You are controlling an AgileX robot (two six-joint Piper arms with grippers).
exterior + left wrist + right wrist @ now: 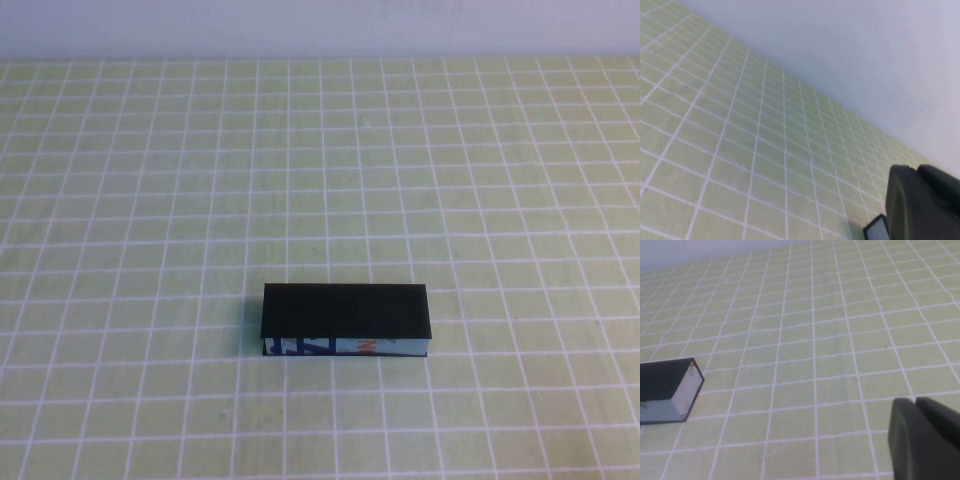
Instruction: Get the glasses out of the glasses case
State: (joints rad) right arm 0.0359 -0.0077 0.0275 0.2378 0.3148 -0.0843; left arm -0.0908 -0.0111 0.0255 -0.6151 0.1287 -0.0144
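You see the glasses case (346,320) lying shut on the green checked tablecloth (150,200) (black lid up, light blue printed side facing you). Neither gripper shows here.

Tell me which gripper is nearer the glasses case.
Probably the right. The right gripper has the glasses case in its wrist view, apart from it. The left gripper sees only a small dark corner, possibly the case. Neither shows in the high view.
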